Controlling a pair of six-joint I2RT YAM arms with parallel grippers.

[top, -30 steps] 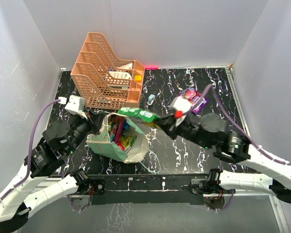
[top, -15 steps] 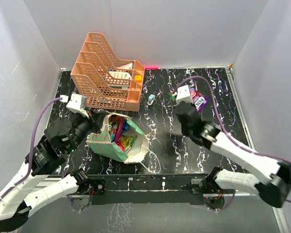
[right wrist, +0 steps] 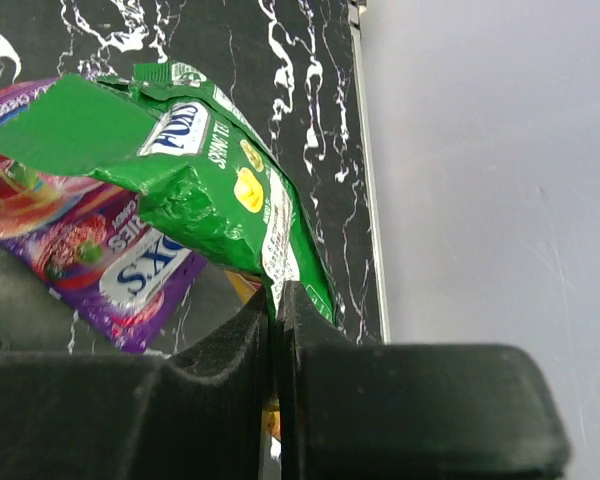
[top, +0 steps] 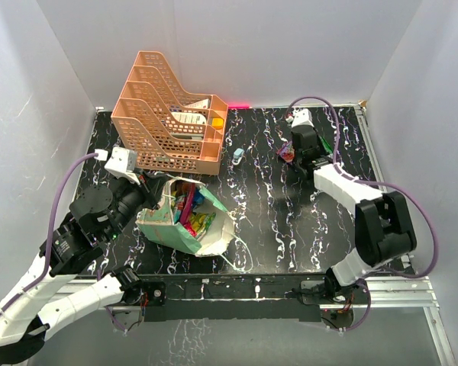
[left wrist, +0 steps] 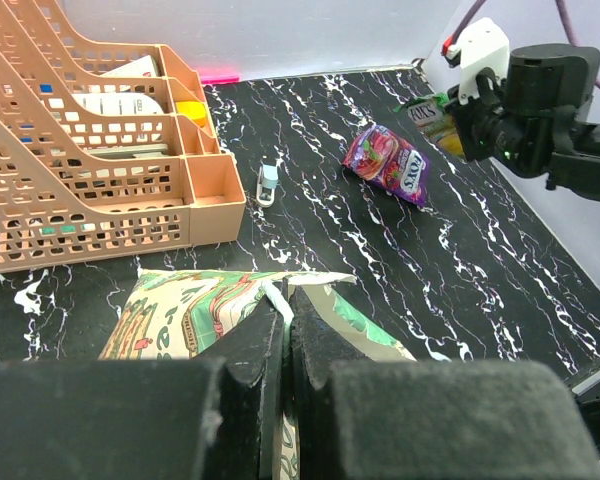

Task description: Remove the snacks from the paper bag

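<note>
The mint-green paper bag (top: 182, 238) stands open at the near left, with several bright snacks (top: 191, 213) inside. My left gripper (left wrist: 285, 300) is shut on the bag's top rim (left wrist: 315, 285). At the back right, my right gripper (right wrist: 277, 300) is shut on the edge of a green snack packet (right wrist: 210, 190), which hangs just above the table. Beside and partly under it, a purple snack packet (right wrist: 90, 250) lies on the black marble top (left wrist: 385, 165). From above, the right gripper (top: 309, 152) is next to that purple packet (top: 286, 152).
An orange lattice tray rack (top: 168, 114) stands at the back left, just behind the bag. A small pale blue-white object (top: 237, 155) lies right of the rack. The table's metal right edge (right wrist: 365, 150) and the grey wall are close to the right gripper.
My right arm has swung from above the bag to the back right, carrying the green packet over to the purple one. The left gripper and the bag have stayed still.
</note>
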